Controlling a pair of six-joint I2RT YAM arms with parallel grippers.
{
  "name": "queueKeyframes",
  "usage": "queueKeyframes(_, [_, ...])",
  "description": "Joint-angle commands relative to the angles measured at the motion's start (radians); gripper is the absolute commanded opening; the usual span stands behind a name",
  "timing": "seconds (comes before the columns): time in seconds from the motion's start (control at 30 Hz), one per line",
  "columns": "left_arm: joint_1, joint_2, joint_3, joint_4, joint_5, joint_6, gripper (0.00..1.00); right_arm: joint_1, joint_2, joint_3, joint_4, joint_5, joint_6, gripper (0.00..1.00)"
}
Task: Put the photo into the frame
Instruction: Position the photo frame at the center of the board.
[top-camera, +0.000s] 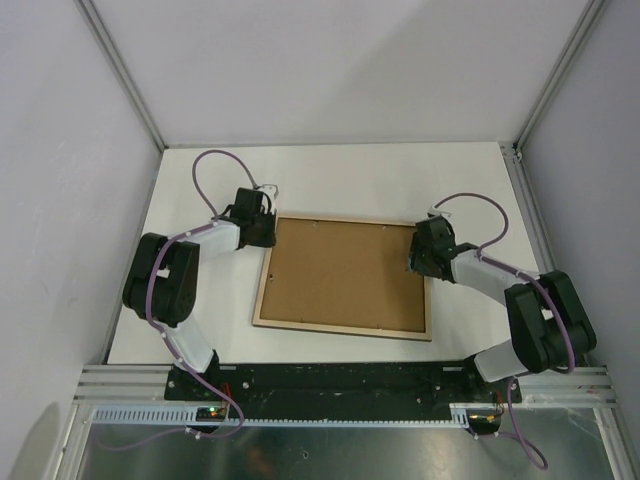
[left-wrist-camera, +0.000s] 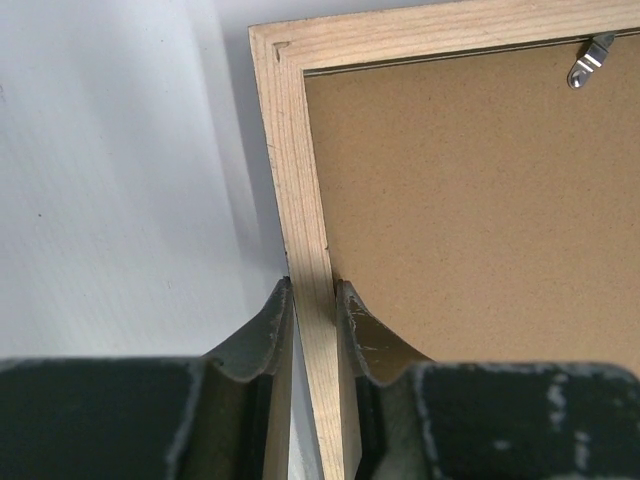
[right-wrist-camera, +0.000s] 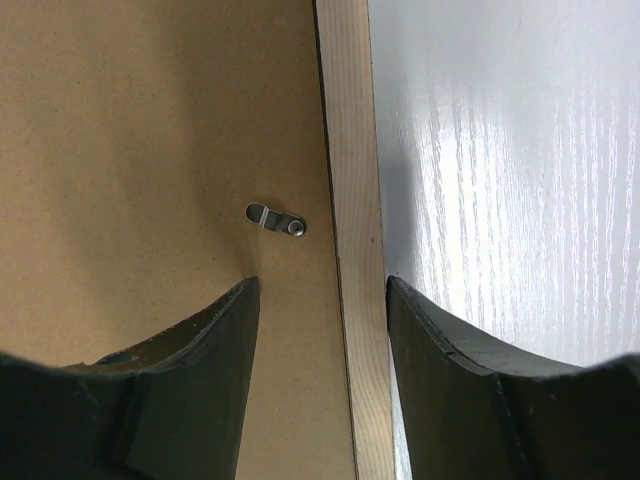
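Note:
The frame (top-camera: 340, 331) lies back-up on the white table, its light wood rim around a plain brown backing board (top-camera: 345, 272). The photo is not in view. My left gripper (top-camera: 268, 232) is at the frame's far left corner. In the left wrist view it (left-wrist-camera: 312, 300) is shut on the frame's left wooden rail (left-wrist-camera: 300, 180). My right gripper (top-camera: 418, 262) is at the frame's right edge. In the right wrist view it (right-wrist-camera: 322, 290) is open, one finger over the board (right-wrist-camera: 150, 150), the other outside the rail (right-wrist-camera: 350, 150).
Small metal turn-tabs (right-wrist-camera: 277, 219) (left-wrist-camera: 590, 60) sit on the backing board near the rails. White table (top-camera: 400, 180) stretches behind the frame, with enclosure walls and aluminium posts (top-camera: 520, 152) at the sides. The arm bases stand along the near rail (top-camera: 340, 380).

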Motion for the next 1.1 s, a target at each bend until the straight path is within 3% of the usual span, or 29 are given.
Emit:
queueKeyframes(0.0, [0.001,0.008,0.007,-0.066,-0.001,0.060,0.00,-0.004,0.047,0.019,0.017,0.063,0.000,0.59])
queueKeyframes(0.27, [0.002,0.015,0.009,-0.068,-0.001,0.064,0.00,-0.025,0.087,0.053,0.034,0.094,-0.006,0.64])
queueKeyframes(0.47, [0.002,0.023,0.017,-0.072,-0.002,0.070,0.00,-0.028,0.125,0.060,0.044,0.085,-0.002,0.61])
queueKeyframes(0.93, [0.003,0.031,0.026,-0.078,-0.005,0.071,0.00,-0.071,0.150,0.060,0.034,0.052,0.028,0.29])
queueKeyframes(1.07, [0.003,0.030,0.027,-0.079,-0.009,0.069,0.00,-0.082,0.140,0.060,0.028,0.036,0.038,0.14])
